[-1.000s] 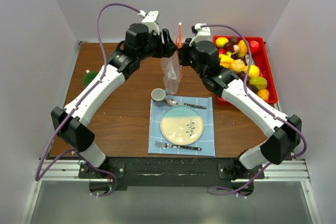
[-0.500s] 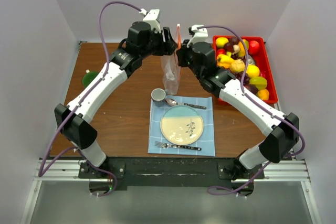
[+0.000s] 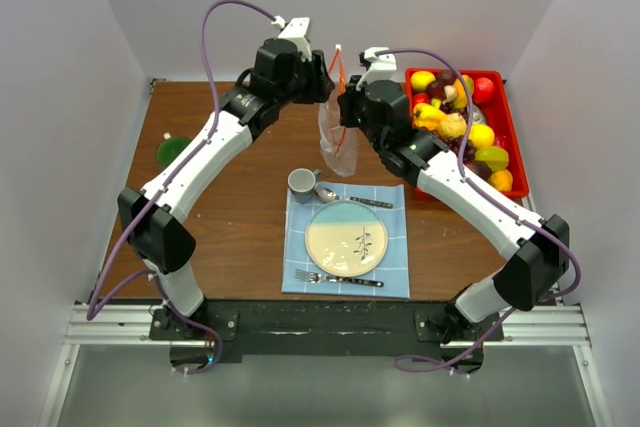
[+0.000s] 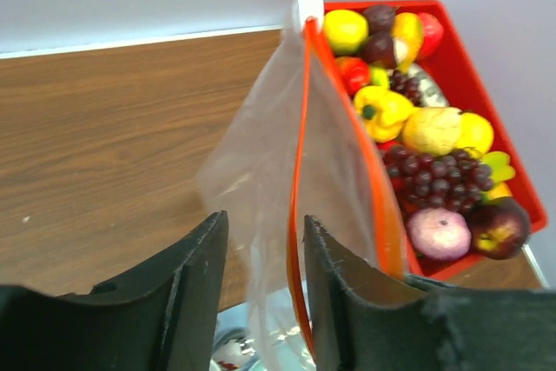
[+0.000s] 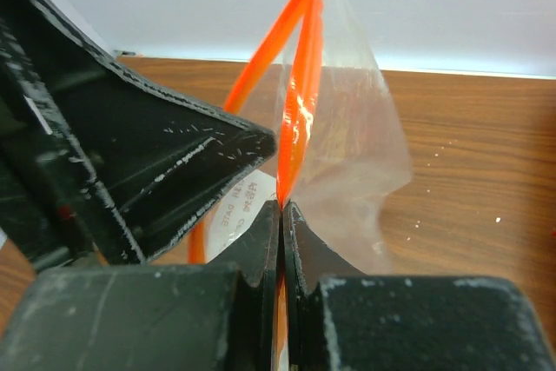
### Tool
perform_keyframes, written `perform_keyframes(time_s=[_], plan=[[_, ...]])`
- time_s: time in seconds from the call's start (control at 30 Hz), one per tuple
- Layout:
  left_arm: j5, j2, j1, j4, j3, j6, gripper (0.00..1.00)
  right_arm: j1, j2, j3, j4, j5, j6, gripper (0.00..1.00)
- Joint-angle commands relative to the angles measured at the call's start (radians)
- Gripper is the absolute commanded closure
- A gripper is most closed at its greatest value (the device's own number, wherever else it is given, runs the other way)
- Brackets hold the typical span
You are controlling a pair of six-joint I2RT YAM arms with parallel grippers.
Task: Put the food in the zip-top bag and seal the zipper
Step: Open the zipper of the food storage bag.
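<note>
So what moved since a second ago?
The left arm swung to the right, and the zip-top bag hanging between the arms shifted right with it. The right fingers stay pinched on the zipper. The food stays in the red tray; the plate has not moved.

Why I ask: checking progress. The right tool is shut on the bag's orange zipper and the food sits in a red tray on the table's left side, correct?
Wrong side: the red tray holding the food is on the right side of the table, per the top view. The right tool is shut on the zipper of the zip-top bag.
</note>
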Motion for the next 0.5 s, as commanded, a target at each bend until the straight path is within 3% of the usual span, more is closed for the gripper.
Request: perform_keyframes(time_s=[0.0, 0.1, 0.27, 0.33, 0.47], plan=[[-0.107, -0.011, -0.008, -0.012, -0.006, 0.042, 0.60, 0.002, 0.015, 0.022, 0.024, 0.057, -0.028, 1.00], [-0.202, -0.022, -0.006, -0.038, -0.019, 0.058, 0.76, 0.002, 0.028, 0.026, 0.013, 0.077, -0.042, 1.00], [-0.446, -0.027, -0.005, -0.120, -0.017, 0.029, 0.93, -0.008, 0.064, 0.052, -0.019, 0.096, -0.058, 1.00], [-0.577, -0.022, -0.005, -0.187, -0.011, -0.029, 0.94, -0.027, 0.089, 0.069, -0.036, 0.077, -0.045, 1.00], [-0.664, -0.019, -0.003, -0.230, -0.014, -0.074, 0.99, -0.085, 0.147, 0.117, -0.071, -0.015, 0.016, 1.00]])
